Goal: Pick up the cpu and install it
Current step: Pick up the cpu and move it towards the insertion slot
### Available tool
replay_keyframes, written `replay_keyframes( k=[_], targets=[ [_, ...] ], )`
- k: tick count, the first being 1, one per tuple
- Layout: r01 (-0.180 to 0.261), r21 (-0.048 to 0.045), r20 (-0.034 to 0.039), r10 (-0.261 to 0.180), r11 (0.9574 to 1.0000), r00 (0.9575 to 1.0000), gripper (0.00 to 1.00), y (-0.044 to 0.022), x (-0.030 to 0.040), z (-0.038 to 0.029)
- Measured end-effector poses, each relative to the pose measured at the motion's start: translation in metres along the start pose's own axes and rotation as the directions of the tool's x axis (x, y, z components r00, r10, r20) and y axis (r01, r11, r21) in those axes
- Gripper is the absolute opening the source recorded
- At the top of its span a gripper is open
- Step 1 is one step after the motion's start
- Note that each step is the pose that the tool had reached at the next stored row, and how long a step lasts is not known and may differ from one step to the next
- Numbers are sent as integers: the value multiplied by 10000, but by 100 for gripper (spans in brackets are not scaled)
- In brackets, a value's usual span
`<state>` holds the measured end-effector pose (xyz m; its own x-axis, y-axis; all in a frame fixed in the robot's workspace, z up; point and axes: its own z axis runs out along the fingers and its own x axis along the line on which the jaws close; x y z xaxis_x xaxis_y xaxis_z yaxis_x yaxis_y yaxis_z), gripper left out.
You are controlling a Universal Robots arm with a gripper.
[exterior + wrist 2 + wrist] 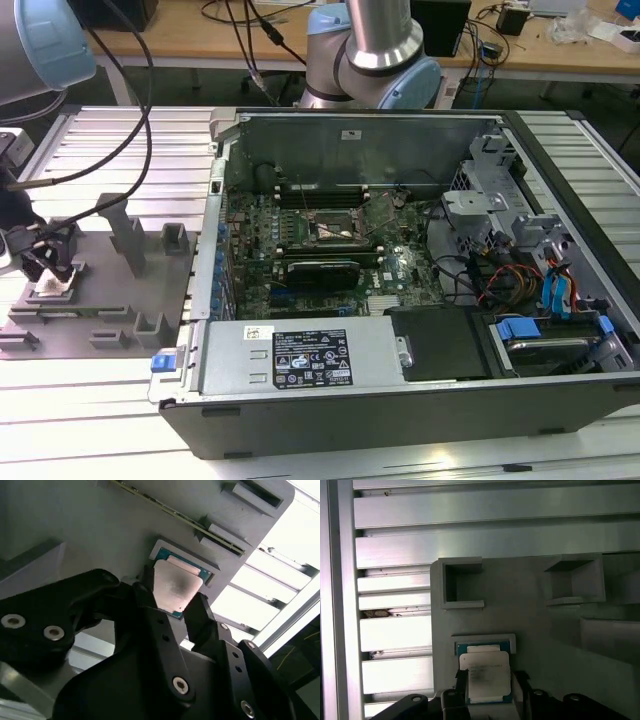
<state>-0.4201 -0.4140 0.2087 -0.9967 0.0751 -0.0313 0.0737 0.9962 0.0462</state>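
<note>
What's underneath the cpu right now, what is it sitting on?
The cpu lies in a shallow framed pocket of the grey tray, with its green edge showing inside the frame. The pocket's floor beneath it is covered, so that cannot be seen.

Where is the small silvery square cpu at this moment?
The cpu lies in a recess of the grey plastic tray, at the exterior view's left, beside the open computer case, with the black pincer over it.

Grey tray (pixel 110 300) lies beside an open computer case (pixel 400 410) on a slatted table (pixel 70 400)
</note>
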Motion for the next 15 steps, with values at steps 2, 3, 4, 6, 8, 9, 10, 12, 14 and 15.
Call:
replay_keyframes(
  k=[2,3,4,6,8,9,10,12,14,15],
  targets=[
    [0,0,0,0,10000,10000,60,0,1,0],
    [0,0,0,0,10000,10000,60,0,1,0],
    [0,0,0,0,10000,10000,60,0,1,0],
    [0,-1,0,0,10000,10000,60,0,1,1],
    [0,0,-1,0,10000,10000,60,0,1,1],
    [0,0,-1,0,10000,10000,60,0,1,2],
    [0,1,-1,0,10000,10000,60,0,1,1],
    [0,0,-1,0,10000,10000,68,0,1,3],
    [1,-4,2,-1,10000,10000,68,-1,2,31],
    [3,-3,-1,-3,10000,10000,68,-2,3,47]
  ],
)
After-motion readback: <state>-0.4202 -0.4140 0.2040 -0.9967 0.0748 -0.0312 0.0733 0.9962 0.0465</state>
